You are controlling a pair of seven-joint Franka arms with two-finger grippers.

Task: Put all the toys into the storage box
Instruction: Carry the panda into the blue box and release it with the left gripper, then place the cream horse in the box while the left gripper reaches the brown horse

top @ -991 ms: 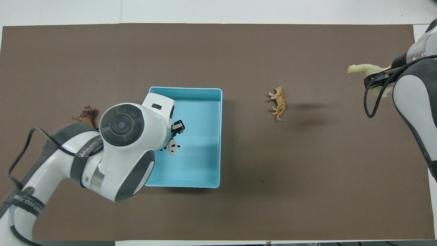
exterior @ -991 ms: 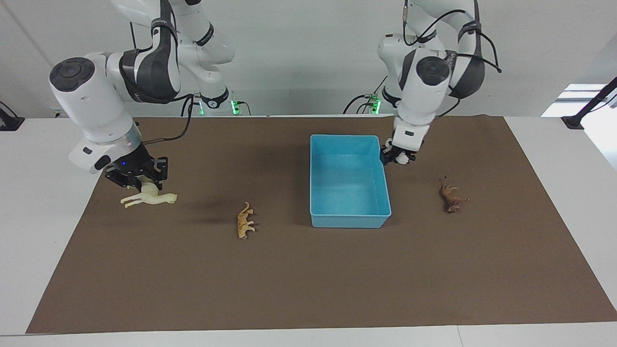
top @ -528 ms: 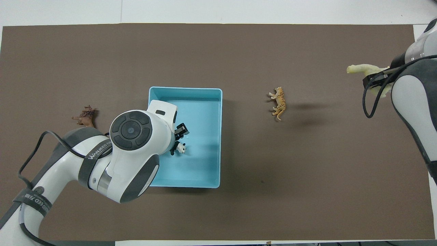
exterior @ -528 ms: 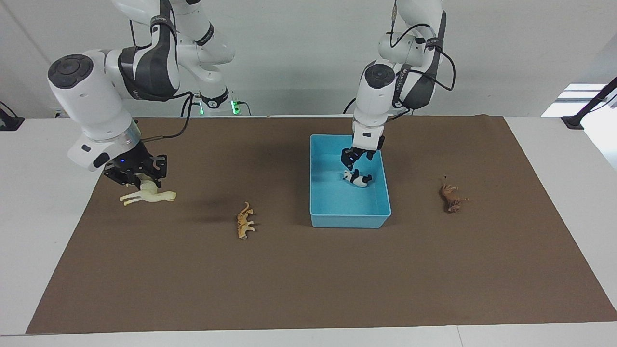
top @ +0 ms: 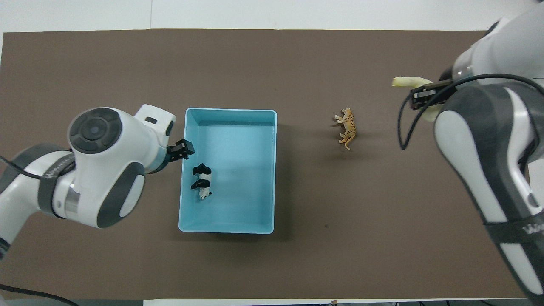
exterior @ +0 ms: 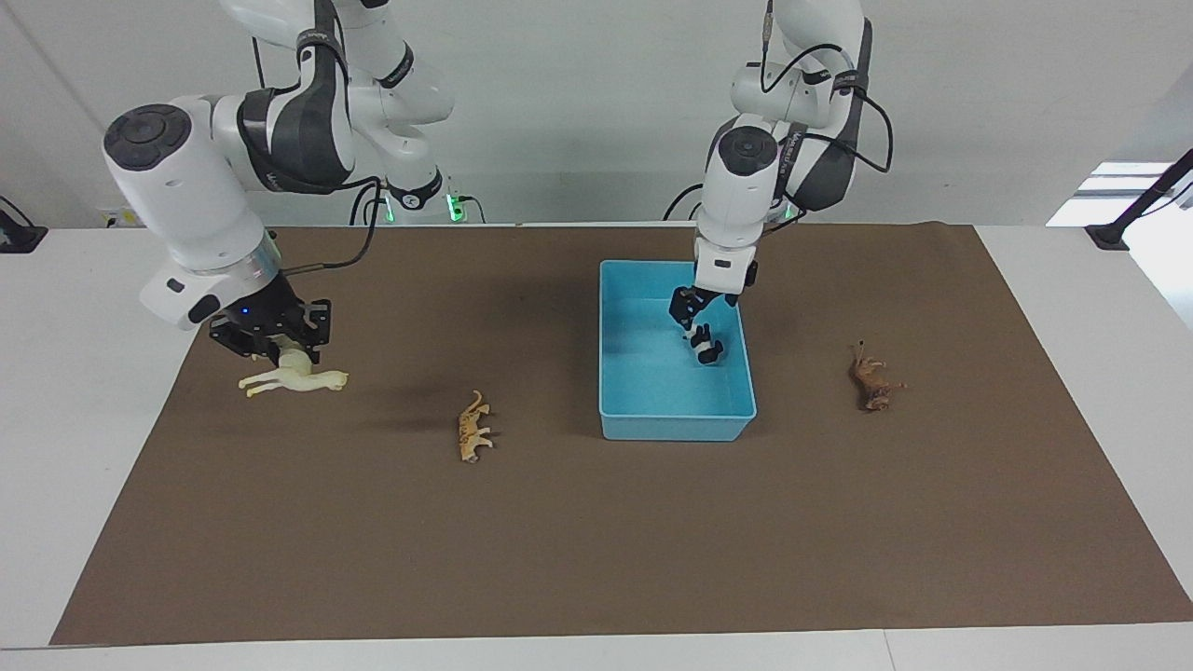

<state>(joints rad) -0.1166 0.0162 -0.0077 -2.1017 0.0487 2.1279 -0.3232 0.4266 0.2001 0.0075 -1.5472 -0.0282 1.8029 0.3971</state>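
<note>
Panda (top: 201,181) lying in storage box (top: 263,170); left fingers (exterior: 692,317) wide above; right fingers (exterior: 280,347) gripping llama (exterior: 296,378).

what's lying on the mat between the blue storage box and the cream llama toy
Only the tan spotted cat lies between the storage box and the cream llama, which the right gripper holds; both views show it.

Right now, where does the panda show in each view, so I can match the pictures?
Facing view: the panda lies in the storage box, by the wall toward the left arm's end.
Overhead view: the panda lies by that same wall of the box.
Shared landmark: the storage box.
</note>
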